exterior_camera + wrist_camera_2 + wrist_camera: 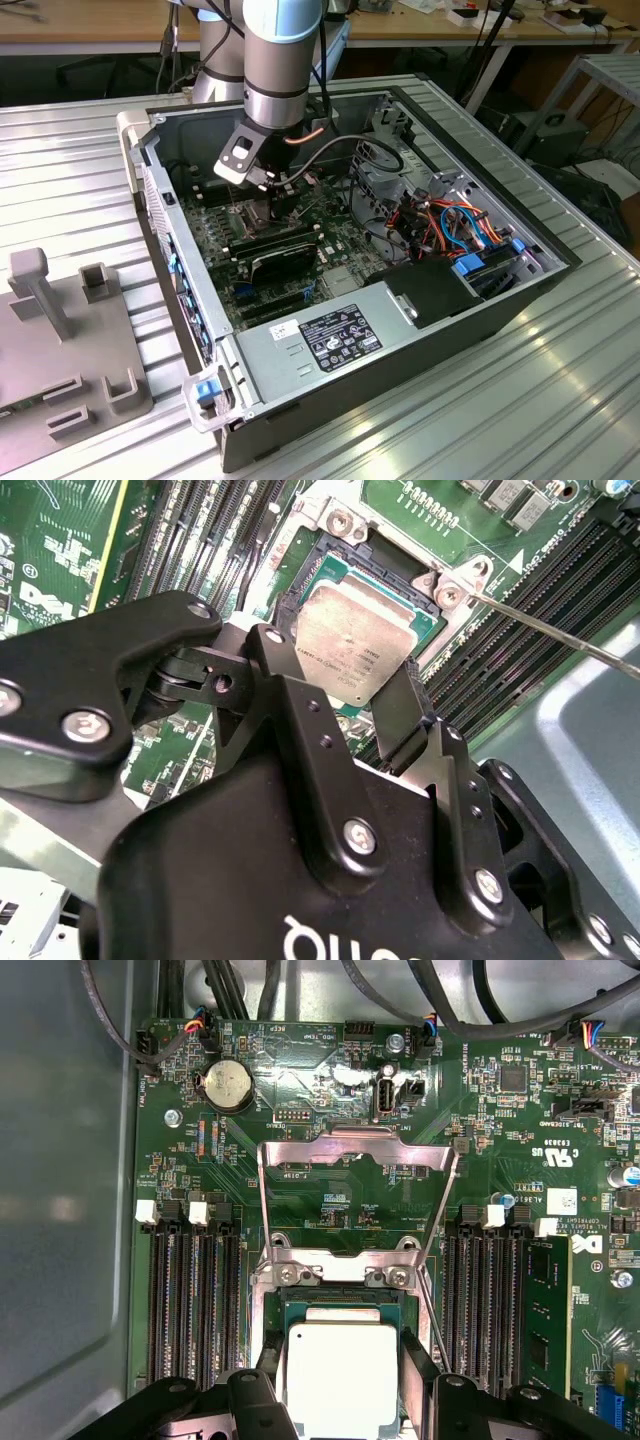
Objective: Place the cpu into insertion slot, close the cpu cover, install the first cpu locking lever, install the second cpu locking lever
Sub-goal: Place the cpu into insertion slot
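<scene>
Jaws clenched on the cpu (340,1380) just over the insertion slot (340,1308), cpu cover (355,1150) up; keep it level & square, w/o forcing.

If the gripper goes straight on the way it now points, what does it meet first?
Probably the insertion slot, right under the cpu that the gripper grips; the gap between them is unclear.

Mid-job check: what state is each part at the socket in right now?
claw: shut on the cpu.
cpu: gripped, at the insertion slot; seated or not, cannot tell.
insertion slot: uncovered, cpu over it.
cpu cover: open, swung back off the slot.
locking lever: unlatched, sticking out from the slot's corner.
</scene>
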Tool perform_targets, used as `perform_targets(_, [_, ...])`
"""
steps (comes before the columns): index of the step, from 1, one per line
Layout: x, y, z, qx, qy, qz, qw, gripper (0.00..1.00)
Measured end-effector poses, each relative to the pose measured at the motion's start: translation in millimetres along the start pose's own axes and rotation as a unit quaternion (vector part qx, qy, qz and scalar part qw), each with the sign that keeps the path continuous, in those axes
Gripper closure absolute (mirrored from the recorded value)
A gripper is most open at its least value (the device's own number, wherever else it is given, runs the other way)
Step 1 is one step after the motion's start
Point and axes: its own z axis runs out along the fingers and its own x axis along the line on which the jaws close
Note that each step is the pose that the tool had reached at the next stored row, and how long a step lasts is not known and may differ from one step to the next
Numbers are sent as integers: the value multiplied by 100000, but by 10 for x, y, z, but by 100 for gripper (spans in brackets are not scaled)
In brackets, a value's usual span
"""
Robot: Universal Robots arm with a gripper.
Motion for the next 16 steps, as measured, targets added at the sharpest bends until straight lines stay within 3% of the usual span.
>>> perform_targets(16, [-11,-19,46,13,-46,925,99996,45])
